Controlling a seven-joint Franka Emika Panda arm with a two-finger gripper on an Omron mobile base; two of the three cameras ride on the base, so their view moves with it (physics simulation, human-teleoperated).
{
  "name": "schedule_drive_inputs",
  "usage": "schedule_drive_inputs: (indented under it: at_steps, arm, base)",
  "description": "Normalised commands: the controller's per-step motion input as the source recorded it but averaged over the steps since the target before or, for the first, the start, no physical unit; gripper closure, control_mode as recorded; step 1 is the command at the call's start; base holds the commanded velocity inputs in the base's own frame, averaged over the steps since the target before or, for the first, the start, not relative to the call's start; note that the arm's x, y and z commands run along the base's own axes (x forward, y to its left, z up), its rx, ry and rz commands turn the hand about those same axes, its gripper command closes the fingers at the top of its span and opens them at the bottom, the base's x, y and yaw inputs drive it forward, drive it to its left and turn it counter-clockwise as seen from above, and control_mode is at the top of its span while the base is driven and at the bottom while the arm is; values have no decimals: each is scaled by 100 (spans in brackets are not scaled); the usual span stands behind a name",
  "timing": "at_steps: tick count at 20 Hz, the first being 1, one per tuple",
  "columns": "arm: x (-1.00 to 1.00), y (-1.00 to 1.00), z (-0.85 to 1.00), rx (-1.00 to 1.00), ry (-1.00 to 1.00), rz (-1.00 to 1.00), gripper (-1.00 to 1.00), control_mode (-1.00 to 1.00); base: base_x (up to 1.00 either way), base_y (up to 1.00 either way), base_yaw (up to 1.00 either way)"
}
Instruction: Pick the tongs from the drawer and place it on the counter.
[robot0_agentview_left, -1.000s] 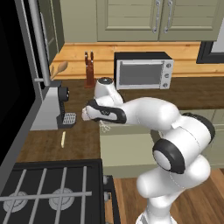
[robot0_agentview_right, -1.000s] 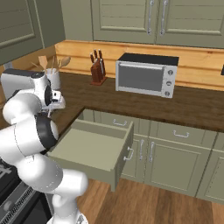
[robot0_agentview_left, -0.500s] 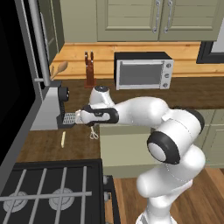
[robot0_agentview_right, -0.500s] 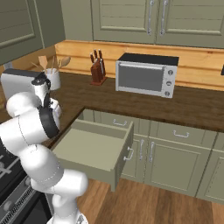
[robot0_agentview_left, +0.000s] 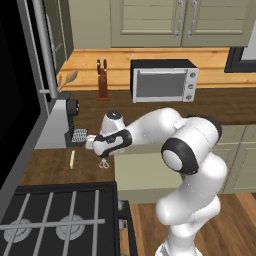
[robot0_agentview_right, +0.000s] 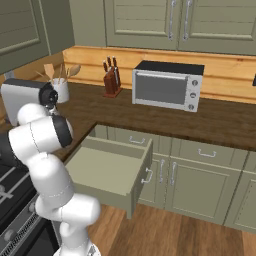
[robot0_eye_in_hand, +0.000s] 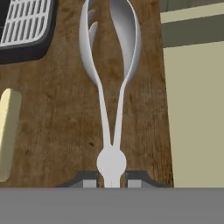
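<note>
Pinching the thin silver metal tongs (robot0_eye_in_hand: 109, 87), the closed gripper (robot0_eye_in_hand: 112, 178) hangs over the dark brown wooden counter (robot0_eye_in_hand: 57, 118), maybe touching it.

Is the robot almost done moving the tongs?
Almost. The tongs are already out of the open drawer. The claw is shut on their hinge end, holding them over the brown counter. Left: set them down and let go.

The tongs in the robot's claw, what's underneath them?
Under the tongs, gripped by the gripper, lies the brown counter, near the open drawer. Whether they touch the wood can't be told.
</note>
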Motion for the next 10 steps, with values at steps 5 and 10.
schedule_drive_inputs:
  at_steps: [5, 10]
  arm:
    - [24, 21, -48, 0, 0, -7, 100, -100]
    - [23, 21, -45, 0, 0, -6, 100, -100]
  base:
    - [0, 0, 0]
    - [0, 0, 0]
